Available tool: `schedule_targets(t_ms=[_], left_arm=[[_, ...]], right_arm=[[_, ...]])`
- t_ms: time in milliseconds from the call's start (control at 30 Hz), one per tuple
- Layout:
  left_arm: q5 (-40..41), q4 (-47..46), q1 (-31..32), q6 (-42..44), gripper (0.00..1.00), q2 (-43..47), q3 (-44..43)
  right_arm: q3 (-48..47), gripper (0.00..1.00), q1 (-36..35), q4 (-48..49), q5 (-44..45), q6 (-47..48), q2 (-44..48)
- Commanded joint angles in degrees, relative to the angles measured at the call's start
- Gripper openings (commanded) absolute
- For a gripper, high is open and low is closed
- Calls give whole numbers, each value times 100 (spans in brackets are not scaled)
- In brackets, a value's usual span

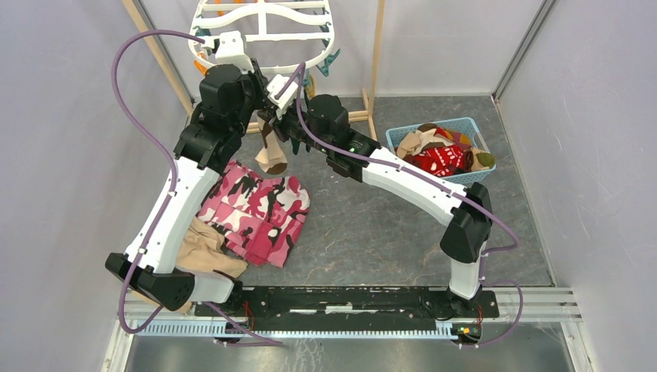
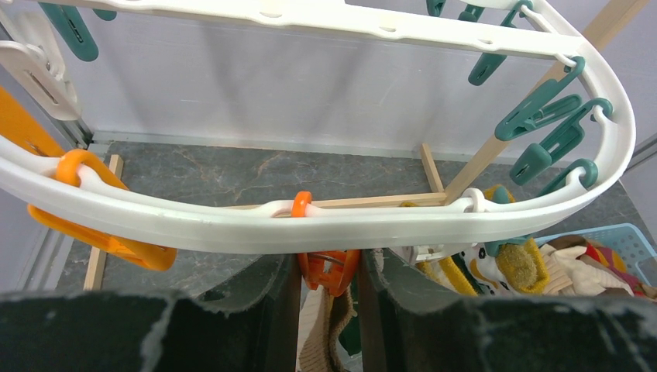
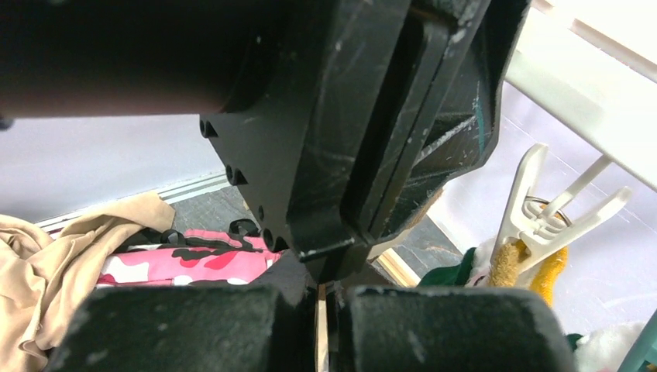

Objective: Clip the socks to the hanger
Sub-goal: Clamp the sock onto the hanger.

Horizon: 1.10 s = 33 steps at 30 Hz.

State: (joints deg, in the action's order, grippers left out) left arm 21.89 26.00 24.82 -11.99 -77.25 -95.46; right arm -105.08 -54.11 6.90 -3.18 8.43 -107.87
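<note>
**A:** Brown-and-tan knit: one sock (image 1: 271, 155) dangles under the near rim of the hanger (image 1: 263, 23). More socks (image 1: 443, 156) lie in the blue basket (image 1: 404, 136) off to the right.

**B:** It looks soft and light, with no stiffness. It should fold wherever it isn't pinched, so the upper edge is the place to hold.

**A:** From the left wrist, the left gripper (image 2: 329, 267) is narrowed onto an orange clip (image 2: 325, 273) hanging from the rim, one finger against each side. Ribbed beige fabric shows just below the clip.

**B:** Is it inside the clip's mouth?

**A:** I can't tell. The fingers hide that.

**B:** And the right wrist?

**A:** The right gripper (image 3: 321, 310) is closed, with a thin tan sliver of sock pinched between its pads.

**B:** Thin knit probably slips easily. I'd hold it taut, close to the clip.
</note>
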Motion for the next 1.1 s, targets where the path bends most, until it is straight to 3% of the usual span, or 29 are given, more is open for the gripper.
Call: schedule_targets(t_ms=[0, 1067], left_arm=[[-62, -288, -21, -271, 2, 216, -17], [-210, -301, -19, -368, 2, 300, 75]], right_arm=[[55, 0, -4, 313, -71, 119, -58], [97, 0, 152, 690, -292, 493, -54]])
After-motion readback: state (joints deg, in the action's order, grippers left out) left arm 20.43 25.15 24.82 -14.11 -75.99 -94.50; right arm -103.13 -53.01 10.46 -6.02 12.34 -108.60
